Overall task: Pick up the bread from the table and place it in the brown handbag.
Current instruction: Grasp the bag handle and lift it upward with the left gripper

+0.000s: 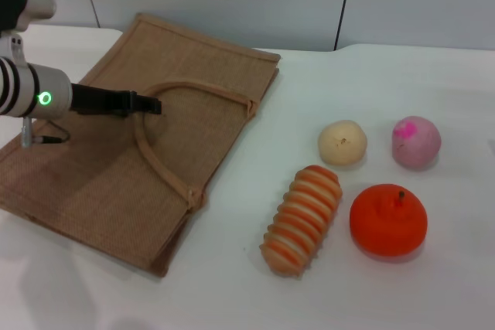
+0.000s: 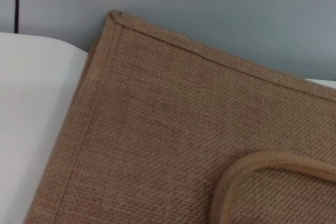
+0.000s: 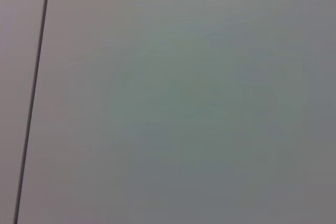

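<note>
The bread [image 1: 303, 219], an oblong loaf with orange and cream stripes, lies on the white table [image 1: 387, 299] right of the bag. The brown handbag [image 1: 100, 175] lies flat at the left, with its looped handle [image 1: 155, 152] resting on top. My left gripper [image 1: 148, 103] hovers over the bag, at the top of the handle loop, far from the bread. The left wrist view shows the bag's corner [image 2: 157, 129] and part of a handle [image 2: 273, 163]. My right gripper is out of view, and its wrist view shows only a grey wall.
A pale cream bun [image 1: 343, 142] and a pink ball [image 1: 416, 141] sit behind the bread. An orange round fruit with a stem [image 1: 387, 219] sits just right of the bread. A grey wall stands behind the table.
</note>
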### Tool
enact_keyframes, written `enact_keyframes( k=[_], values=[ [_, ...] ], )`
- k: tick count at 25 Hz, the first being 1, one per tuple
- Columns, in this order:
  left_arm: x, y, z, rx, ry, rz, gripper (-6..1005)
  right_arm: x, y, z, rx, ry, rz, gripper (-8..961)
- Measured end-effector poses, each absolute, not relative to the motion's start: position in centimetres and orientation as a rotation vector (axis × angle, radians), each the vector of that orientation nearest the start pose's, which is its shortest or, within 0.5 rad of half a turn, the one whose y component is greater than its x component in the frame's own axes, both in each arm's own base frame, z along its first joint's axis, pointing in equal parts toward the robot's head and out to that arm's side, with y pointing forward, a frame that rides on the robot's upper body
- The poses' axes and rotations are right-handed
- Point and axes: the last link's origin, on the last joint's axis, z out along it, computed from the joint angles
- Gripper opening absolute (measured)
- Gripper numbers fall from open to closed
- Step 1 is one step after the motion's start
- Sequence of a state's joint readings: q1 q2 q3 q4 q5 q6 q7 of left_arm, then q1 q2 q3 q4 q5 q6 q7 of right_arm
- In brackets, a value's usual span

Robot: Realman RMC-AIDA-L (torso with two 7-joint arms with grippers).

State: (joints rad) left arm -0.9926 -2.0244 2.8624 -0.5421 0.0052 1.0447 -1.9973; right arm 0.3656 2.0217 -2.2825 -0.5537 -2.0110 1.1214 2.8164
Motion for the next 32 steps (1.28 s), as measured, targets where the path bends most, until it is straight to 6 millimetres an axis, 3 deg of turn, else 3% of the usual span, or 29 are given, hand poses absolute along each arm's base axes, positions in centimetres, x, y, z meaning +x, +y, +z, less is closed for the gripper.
enact_keyframes(
  k=[18,24,32],
  values=[
    [-29.3,43.4,1.4,-2.092,-1.386,-0.162,731,29.1,34.9,0.9,-1.386,0.407,0.638,891],
    [-29.3,43.3,1.3,-2.092,-1.39,-0.148,490,29.0,35.0,0.9,-1.386,0.407,0.64,891],
    [-29.5,43.2,1.3,-2.092,-1.393,-0.13,327,29.0,35.0,0.9,-1.386,0.407,0.642,890]
  ],
)
